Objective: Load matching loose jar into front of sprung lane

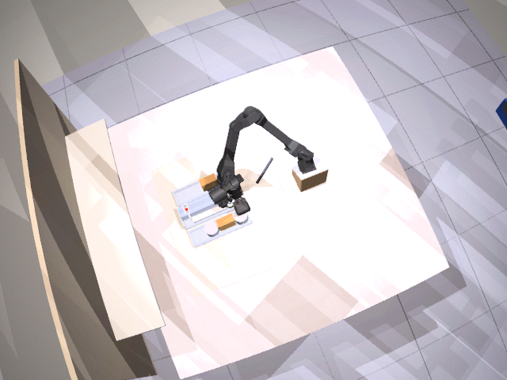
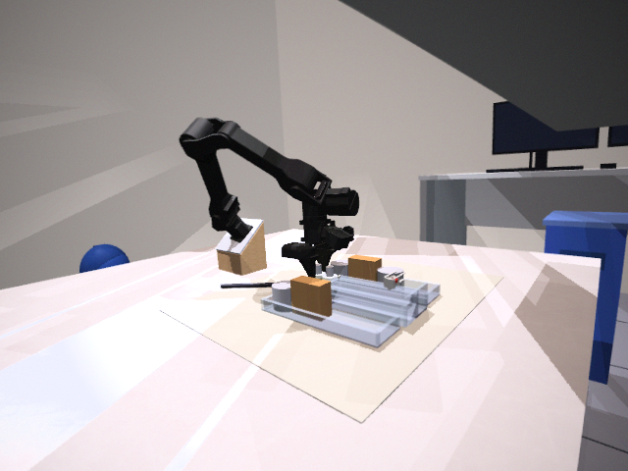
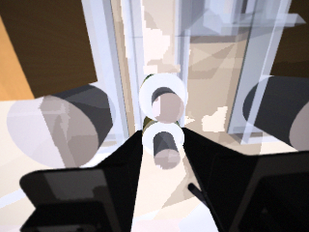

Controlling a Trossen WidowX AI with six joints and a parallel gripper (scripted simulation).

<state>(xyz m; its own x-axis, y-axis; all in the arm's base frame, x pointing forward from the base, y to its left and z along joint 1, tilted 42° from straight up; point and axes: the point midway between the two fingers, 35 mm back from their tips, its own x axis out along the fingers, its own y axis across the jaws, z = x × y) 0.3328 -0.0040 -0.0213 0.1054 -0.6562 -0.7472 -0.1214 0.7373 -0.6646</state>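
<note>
My gripper point(image 1: 231, 203) point(image 2: 320, 275) point(image 3: 161, 132) points down at the front end of the clear lanes and is shut on the new jar point(image 3: 166, 159), which has a white lid with a round grey knob. The matching jar point(image 3: 168, 107) stands directly behind it in the sprung lane point(image 3: 160, 10), its lid close against or touching the held one's. Both look upright and lined up with the lane. The fingers hide the held jar's sides, and its height over the lane floor and the front stop cannot be made out. The pusher plate cannot be made out either.
Side lanes hold orange blocks point(image 1: 225, 222) point(image 2: 310, 295) point(image 3: 53, 48) and grey cylinders point(image 1: 211, 228) point(image 2: 282, 292) point(image 3: 53, 135), close on both sides of the fingers. A black rod point(image 1: 264, 170) point(image 2: 245, 285) point(image 3: 198, 194) lies in front of the lanes. A red-dotted marker point(image 1: 186, 209) point(image 2: 395, 280) is at the rear.
</note>
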